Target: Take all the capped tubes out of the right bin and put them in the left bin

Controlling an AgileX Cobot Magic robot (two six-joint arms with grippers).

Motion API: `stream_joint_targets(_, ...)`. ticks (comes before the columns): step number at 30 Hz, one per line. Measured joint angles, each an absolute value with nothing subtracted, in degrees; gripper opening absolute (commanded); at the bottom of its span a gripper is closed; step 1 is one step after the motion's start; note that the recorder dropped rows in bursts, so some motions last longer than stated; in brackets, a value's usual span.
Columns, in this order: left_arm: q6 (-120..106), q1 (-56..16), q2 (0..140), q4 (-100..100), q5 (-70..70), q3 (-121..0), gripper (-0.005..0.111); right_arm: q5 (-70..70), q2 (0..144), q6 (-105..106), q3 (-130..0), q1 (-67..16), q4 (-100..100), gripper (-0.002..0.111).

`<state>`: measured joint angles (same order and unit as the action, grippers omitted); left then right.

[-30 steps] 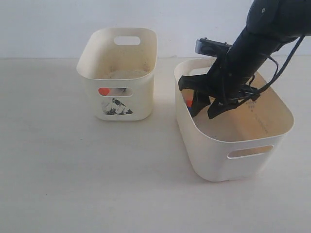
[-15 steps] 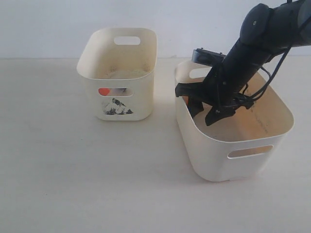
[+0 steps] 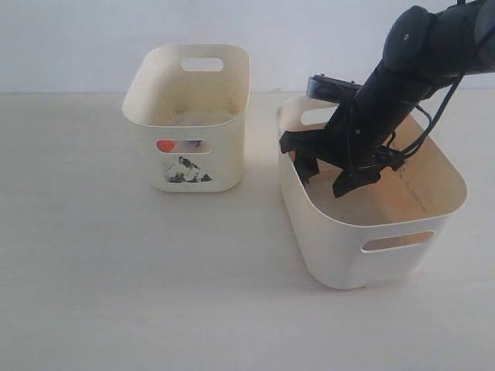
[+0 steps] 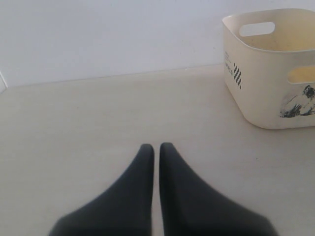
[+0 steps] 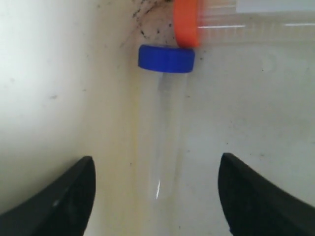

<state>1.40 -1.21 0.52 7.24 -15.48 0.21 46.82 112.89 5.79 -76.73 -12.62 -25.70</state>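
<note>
The right bin (image 3: 340, 247) holds my right gripper (image 3: 330, 176), which reaches down inside it near the left wall, open. In the right wrist view the right gripper (image 5: 156, 158) straddles a clear capped tube with a blue cap (image 5: 166, 58) lying on the bin floor, fingers apart on either side, not touching it. A second tube with an orange cap (image 5: 186, 22) lies just beyond the blue cap. The left bin (image 3: 232, 158) with its picture sticker shows an orange cap (image 3: 165, 145) through its front slot. My left gripper (image 4: 156, 146) is shut, empty, well above the table.
The left bin (image 4: 261, 88) stands ahead and to one side of the left gripper. A stretch of bare table separates the two bins in the exterior view. The right bin's wall (image 5: 54, 83) rises close beside one right finger.
The right arm has sunk a little deeper into the right bin and shifted slightly left; the orange patch seen beside its finger earlier is now covered. The left bin is unchanged.
</note>
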Motion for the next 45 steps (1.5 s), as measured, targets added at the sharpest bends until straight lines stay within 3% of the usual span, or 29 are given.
stream_joint_targets(30,1.40,-1.21,0.52,7.24,-15.48,0.21,0.004,46.47,114.97,5.59,-77.02,-12.62,-29.05,0.066)
stream_joint_targets(37,1.40,-1.21,0.52,7.24,-15.48,0.21,0.004,47.44,113.26,5.32,-76.88,-12.62,-26.97,0.043)
stream_joint_targets(45,1.40,-1.21,0.52,7.24,-15.48,0.21,0.004,48.53,109.69,11.17,-76.88,-12.62,-24.43,0.042)
